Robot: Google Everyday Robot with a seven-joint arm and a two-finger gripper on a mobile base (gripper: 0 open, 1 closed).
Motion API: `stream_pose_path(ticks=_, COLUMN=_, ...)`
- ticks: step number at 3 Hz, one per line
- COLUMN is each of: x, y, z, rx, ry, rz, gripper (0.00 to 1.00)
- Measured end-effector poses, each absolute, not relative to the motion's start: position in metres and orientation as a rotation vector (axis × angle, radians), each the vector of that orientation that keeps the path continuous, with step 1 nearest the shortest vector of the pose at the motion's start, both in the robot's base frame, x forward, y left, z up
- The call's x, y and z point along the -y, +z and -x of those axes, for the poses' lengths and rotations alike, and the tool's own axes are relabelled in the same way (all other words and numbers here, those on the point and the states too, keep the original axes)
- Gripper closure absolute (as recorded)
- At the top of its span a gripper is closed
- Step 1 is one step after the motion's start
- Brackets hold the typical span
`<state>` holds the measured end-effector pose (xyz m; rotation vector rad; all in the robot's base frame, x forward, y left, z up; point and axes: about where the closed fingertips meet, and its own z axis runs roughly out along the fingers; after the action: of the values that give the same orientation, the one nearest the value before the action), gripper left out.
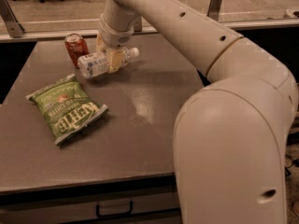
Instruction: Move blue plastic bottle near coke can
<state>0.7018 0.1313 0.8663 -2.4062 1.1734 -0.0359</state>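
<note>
releasing the blue plastic bottle (91, 65) sideways from the gripper (114, 60), with the jaws opening around its middle, white cap (134, 52) pointing right and base pointing left. positioned at the far left part of the table (154, 125), just beside the coke can (76, 48), with the base end near the can's right side and apart from it. perhaps resting on the surface, perhaps just above it; hard to tell from the shadow underneath.

judging from this: carry all but finished, release under way.

finish opening the jaws slowly, with no further drift to the left, so as not to knock the upright can with the base end. expect rolling from a round bottle laid on its side, so release gently, with no sideways push, and aim any roll away from the can, not into it. lift the gripper straight up afterwards to avoid dragging the label or flicking the cap end round. leave a small gap rather than pressing against the can; being light and standing, likely to tip at a nudge. stay off the green chip bag (67, 107), lying flat on the near left, its far corner close to the bottle's base end. mind the arm (187, 27) on the way out: withdraw up and to the right, away from both can and bag.
</note>
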Motion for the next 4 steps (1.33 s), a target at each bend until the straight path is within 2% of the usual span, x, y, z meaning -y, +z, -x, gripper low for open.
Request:
stream_pose_path(ticks=1, x=-0.13, y=0.865, z=-0.703, rx=-1.16, ry=-0.048, rz=2.429, gripper=0.0)
stream_pose_path(ticks=3, x=-0.116, y=0.864, z=-0.704, rx=-1.171, ry=-0.043, rz=2.46, gripper=0.0)
stream_pose_path(ticks=4, x=-0.083, y=0.881, z=-0.687, rx=-1.214, ry=-0.017, rz=2.42, gripper=0.0)
